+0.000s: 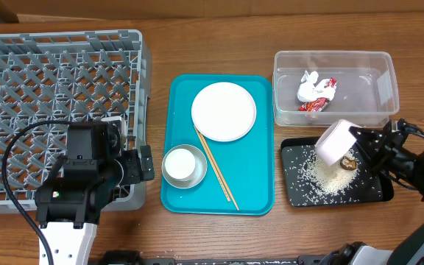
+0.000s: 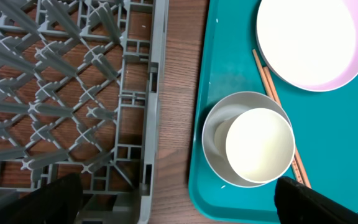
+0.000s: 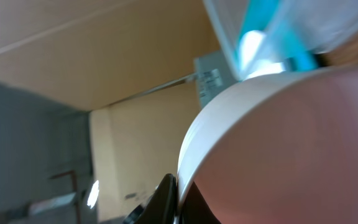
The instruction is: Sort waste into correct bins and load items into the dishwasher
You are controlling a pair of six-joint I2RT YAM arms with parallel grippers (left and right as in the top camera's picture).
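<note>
Overhead: right end effector (image 1: 361, 140) pinches the small bowl (image 1: 335, 141), tilted over the black tray (image 1: 372, 194) holding rice (image 1: 328, 177). Wrapper (image 1: 321, 99) and tissue (image 1: 309, 87) in tub (image 1: 380, 77).
Left wrist: left end effector (image 2: 179, 204) spread, empty, over rack (image 2: 148, 124) edge; cup (image 2: 260, 146) inside bowl (image 2: 211, 143).
Right wrist: fingers (image 3: 165, 193) on bowl rim.

A wooden table (image 1: 271, 29) carries four things: the grey dish rack (image 1: 50, 81) at the left, a teal tray (image 1: 255, 173) just beside it, and at the right the clear tub (image 1: 370, 85), the black tray (image 1: 368, 194) close before it.
</note>
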